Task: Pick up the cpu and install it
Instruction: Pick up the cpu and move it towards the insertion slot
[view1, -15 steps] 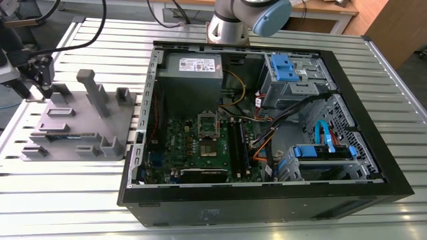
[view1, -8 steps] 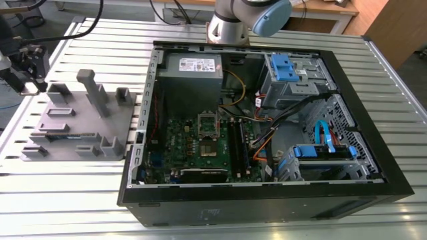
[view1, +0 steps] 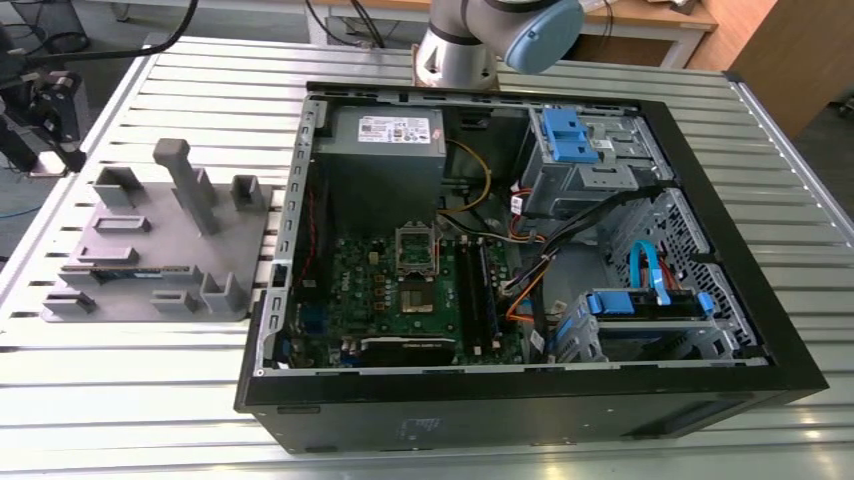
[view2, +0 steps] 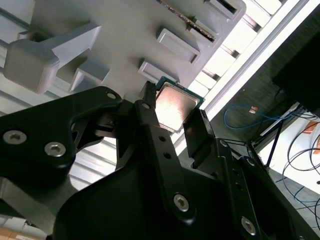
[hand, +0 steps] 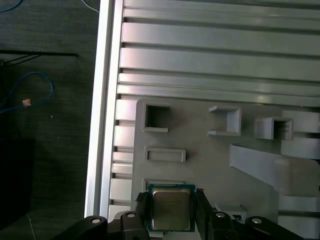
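Aluminium slats make up the bench, and on it the black computer case lies on its side with the panel off. This turns the green board and its socket upward, presumably so they can be reached from above. Just beside the case, on the exterior view's left, sits the grey fixture plate. Its moulded pockets and posts look meant to keep each loose part at a known spot, ready for a clean grasp.

In both wrist views the black pincer hangs over that plate near its edge. It is drawn in narrow, with one finger against each of two opposite sides of the cpu. It appears to hold the chip by the green rim (a sensible grip, since it leaves the shiny lid and the underside untouched).

The cpu lies flat between the fingers, silver top facing the cameras, over a shallow rectangular pocket of the plate. It hangs well clear of that pocket. The cpu is at the plate, not in the case, so as the work stands it is grasped but not installed.
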